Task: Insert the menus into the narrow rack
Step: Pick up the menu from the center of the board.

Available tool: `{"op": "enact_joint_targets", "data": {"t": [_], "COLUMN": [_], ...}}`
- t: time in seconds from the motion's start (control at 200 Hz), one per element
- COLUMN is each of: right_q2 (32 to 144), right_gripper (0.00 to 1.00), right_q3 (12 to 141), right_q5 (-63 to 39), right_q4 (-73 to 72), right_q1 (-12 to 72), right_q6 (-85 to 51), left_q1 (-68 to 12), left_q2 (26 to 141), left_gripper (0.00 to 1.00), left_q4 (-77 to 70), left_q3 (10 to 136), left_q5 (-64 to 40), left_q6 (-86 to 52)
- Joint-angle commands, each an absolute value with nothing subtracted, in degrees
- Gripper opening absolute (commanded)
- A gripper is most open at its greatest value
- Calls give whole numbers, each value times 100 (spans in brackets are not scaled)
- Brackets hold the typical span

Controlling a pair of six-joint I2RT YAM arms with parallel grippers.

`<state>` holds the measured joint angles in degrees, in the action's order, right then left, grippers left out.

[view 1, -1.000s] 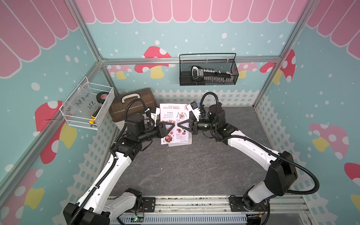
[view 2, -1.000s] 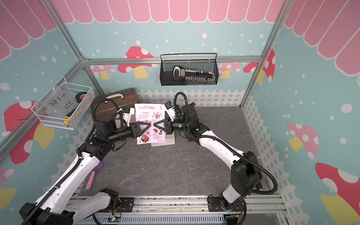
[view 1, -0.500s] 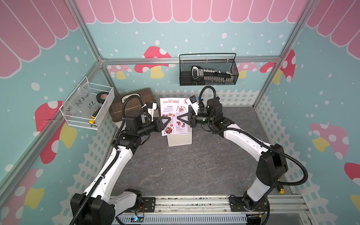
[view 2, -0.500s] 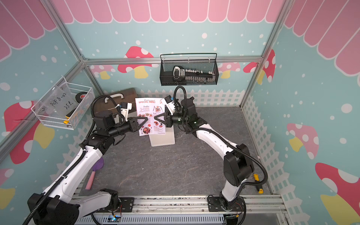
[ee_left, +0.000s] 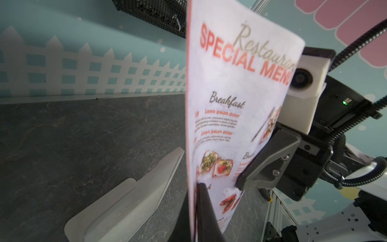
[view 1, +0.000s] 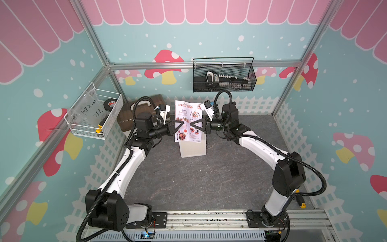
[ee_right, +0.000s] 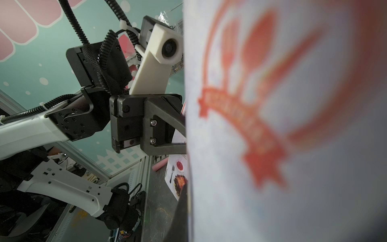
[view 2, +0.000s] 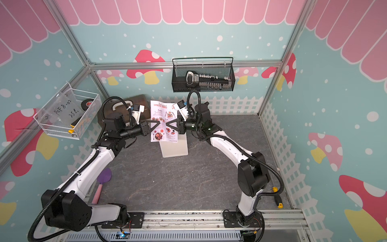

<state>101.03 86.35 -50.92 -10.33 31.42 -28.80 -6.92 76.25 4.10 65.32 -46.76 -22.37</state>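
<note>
The menu [view 1: 185,109] is a white sheet with a red "SPECIAL MENU" heading. It hangs upright in the air near the back wall, seen in both top views [view 2: 160,110]. My left gripper [view 1: 182,123] is shut on its left edge and my right gripper [view 1: 191,124] is shut on its right edge, tips almost meeting. In the left wrist view the sheet [ee_left: 226,104] sits pinched between my black fingers [ee_left: 204,209]. The blurred sheet [ee_right: 272,146] fills the right wrist view. The narrow rack [view 1: 192,148], flat and white, lies on the table just below the menu [ee_left: 125,201].
A black mesh basket [view 1: 224,77] hangs on the back wall above the menu. A white wire basket [view 1: 94,117] hangs on the left wall, with a brown case [view 1: 134,113] beside it. A purple spatula [view 2: 102,182] lies front left, a yellow-black tool [view 2: 277,199] front right.
My left gripper has closed on the menu's left edge. Both arms have moved the sheet toward the back wall.
</note>
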Motion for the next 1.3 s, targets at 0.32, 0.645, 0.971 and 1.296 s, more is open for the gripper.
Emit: {"op": "enact_joint_targets", "data": {"t": [0.32, 0.645, 0.971, 1.296], "right_q2": [10351, 10693, 11191, 11754], "right_gripper": [16, 27, 17, 17], "right_q3": [8893, 9317, 9809, 10348], "right_q5": [-5218, -5262, -5325, -5325], "right_q4": [-1526, -1549, -1576, -1617], "right_q1": [2969, 2917, 2881, 2867], "right_q6": [-3158, -3295, -3334, -3340], "left_q1": [-532, -430, -321, -190], "left_q2": [7840, 8037, 8758, 9251], "left_gripper": [0, 0, 1, 3], "left_q4": [19, -244, -83, -782], "left_q3": [6862, 7089, 7771, 8022], "left_q5": [-5262, -5455, -5708, -6089], "left_q6": [-1900, -1859, -1567, -1909]}}
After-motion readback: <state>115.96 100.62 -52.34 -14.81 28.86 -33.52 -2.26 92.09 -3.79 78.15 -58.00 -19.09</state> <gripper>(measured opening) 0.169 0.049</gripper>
